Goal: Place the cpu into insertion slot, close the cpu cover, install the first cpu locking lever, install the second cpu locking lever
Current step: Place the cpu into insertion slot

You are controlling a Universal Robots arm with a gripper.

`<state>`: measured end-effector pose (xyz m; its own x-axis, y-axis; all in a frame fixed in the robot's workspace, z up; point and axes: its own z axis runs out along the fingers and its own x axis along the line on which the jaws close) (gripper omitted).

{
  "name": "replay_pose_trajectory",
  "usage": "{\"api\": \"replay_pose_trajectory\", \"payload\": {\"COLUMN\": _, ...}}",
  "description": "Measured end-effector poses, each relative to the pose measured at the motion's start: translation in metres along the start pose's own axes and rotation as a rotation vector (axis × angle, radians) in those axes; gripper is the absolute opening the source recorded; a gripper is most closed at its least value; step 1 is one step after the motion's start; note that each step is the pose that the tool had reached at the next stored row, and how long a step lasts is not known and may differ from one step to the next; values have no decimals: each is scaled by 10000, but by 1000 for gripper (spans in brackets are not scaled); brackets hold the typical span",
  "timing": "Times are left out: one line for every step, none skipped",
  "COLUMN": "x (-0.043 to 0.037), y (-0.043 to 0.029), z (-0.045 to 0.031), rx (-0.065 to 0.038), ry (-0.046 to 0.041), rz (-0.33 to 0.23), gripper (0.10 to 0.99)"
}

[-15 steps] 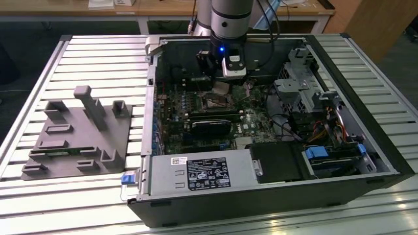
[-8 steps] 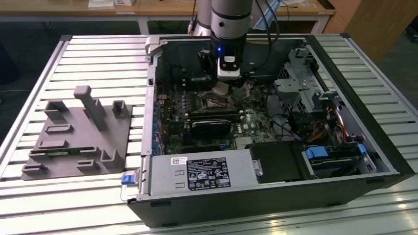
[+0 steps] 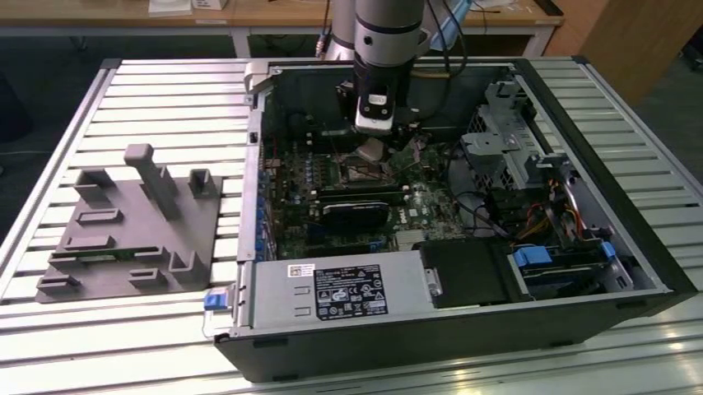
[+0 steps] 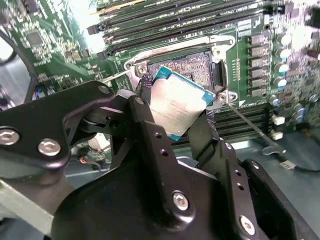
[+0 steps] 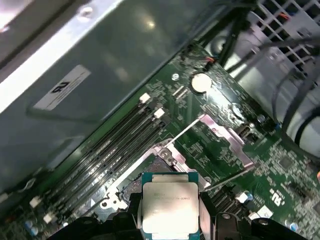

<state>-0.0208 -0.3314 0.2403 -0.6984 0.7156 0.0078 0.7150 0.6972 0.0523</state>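
ok so the arm [image 3: 387,25] stands pretty much vertical over the insertion slot [image 3: 363,171], wrist pointing straight down at it. The gripper [image 3: 371,146] hangs just above the slot, a bit apart from its rim. In the second wrist view the two black fingers [image 4: 146,107] are pinched on opposite edges of the cpu [image 4: 177,102]. The chip sits tilted between them, held over the slot rather than flat in it.
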Motion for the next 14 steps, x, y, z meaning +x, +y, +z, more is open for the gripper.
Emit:
{"api": "replay_pose_trajectory", "payload": {"x": 0, "y": 0, "z": 2, "rx": -1, "ry": -10, "rz": 189, "gripper": 537}}
{"api": "replay_pose_trajectory", "payload": {"x": 0, "y": 0, "z": 4, "rx": -2, "ry": -20, "rz": 370, "gripper": 537}}
{"api": "replay_pose_trajectory", "payload": {"x": 0, "y": 0, "z": 5, "rx": -3, "ry": -30, "rz": 549, "gripper": 537}}
{"api": "replay_pose_trajectory", "payload": {"x": 0, "y": 0, "z": 7, "rx": -5, "ry": -40, "rz": 729, "gripper": 537}}
{"api": "replay_pose_trajectory", "payload": {"x": 0, "y": -1, "z": 9, "rx": -5, "ry": -50, "rz": 908, "gripper": 537}}
{"api": "replay_pose_trajectory", "payload": {"x": 0, "y": 0, "z": 11, "rx": -7, "ry": -59, "rz": 1088, "gripper": 537}}
{"api": "replay_pose_trajectory", "payload": {"x": 0, "y": -1, "z": 12, "rx": -8, "ry": -69, "rz": 1268, "gripper": 537}}
{"api": "replay_pose_trajectory", "payload": {"x": 0, "y": -1, "z": 14, "rx": -8, "ry": -80, "rz": 1446, "gripper": 537}}
{"api": "replay_pose_trajectory", "payload": {"x": 0, "y": -1, "z": 16, "rx": -10, "ry": -90, "rz": 1644, "gripper": 537}}
{"api": "replay_pose_trajectory", "payload": {"x": 0, "y": -1, "z": 18, "rx": -11, "ry": -100, "rz": 1822, "gripper": 537}}
{"api": "replay_pose_trajectory", "payload": {"x": 0, "y": -1, "z": 20, "rx": -13, "ry": -110, "rz": 2002, "gripper": 537}}
{"api": "replay_pose_trajectory", "payload": {"x": 0, "y": -1, "z": 21, "rx": -14, "ry": -119, "rz": 2181, "gripper": 537}}
{"api": "replay_pose_trajectory", "payload": {"x": 0, "y": -1, "z": 23, "rx": -15, "ry": -129, "rz": 2361, "gripper": 537}}
{"api": "replay_pose_trajectory", "payload": {"x": 0, "y": -1, "z": 25, "rx": -16, "ry": -139, "rz": 2541, "gripper": 537}}
